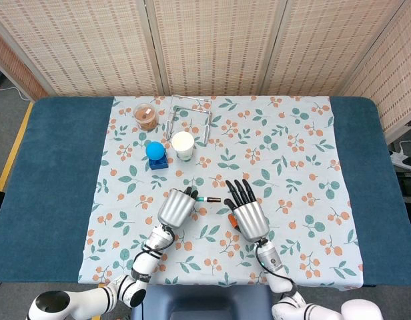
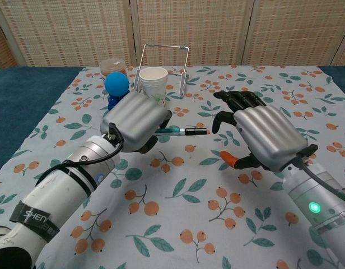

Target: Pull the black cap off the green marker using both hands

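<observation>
Left hand [image 2: 136, 120] grips the marker [image 2: 175, 131] above the tabletop [image 2: 178, 224], cap [image 2: 199, 131] pointing at the right hand [image 2: 262, 134], which hangs spread and empty just beside it and must next, I judge, pinch that cap.

We read only one word: "SHEN", cut off, on a black band [image 2: 33, 217] round the left arm [image 2: 60, 185], near left.
</observation>
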